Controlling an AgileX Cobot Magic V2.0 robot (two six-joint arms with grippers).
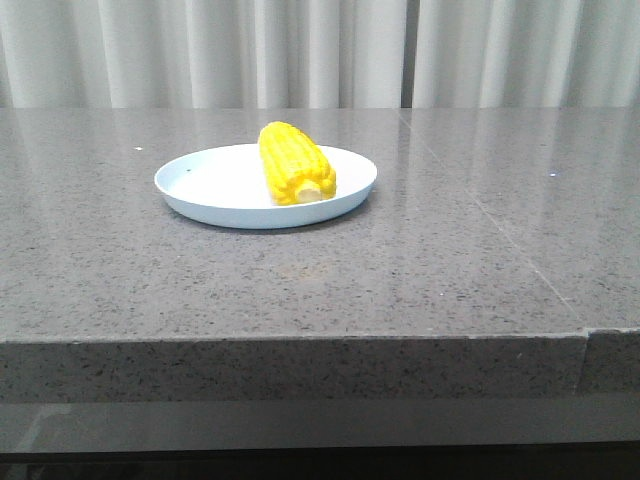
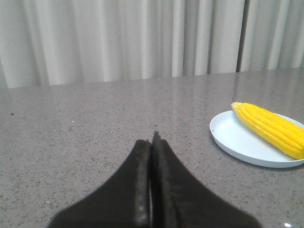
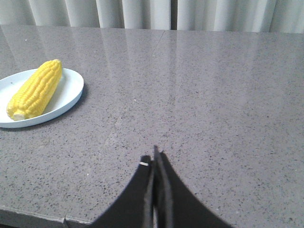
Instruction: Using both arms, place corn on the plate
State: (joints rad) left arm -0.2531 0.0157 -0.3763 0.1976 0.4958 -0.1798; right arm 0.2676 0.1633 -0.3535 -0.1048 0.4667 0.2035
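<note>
On the speckled grey stone bench (image 1: 420,290), our glossy yellow corn (image 1: 294,164) lies on the round pale blue plate (image 1: 200,190); both left gripper (image 2: 152,142) and right gripper (image 3: 154,161) are clenched empty; we judge nothing remains.

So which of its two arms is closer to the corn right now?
Hard to call. The corn lies on the plate. Left fingers and right fingers are both shut, each well clear of it on opposite sides.

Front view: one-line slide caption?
Corn lying on the pale blue plate on a grey speckled table, stub end toward the camera; no arms in view.
</note>
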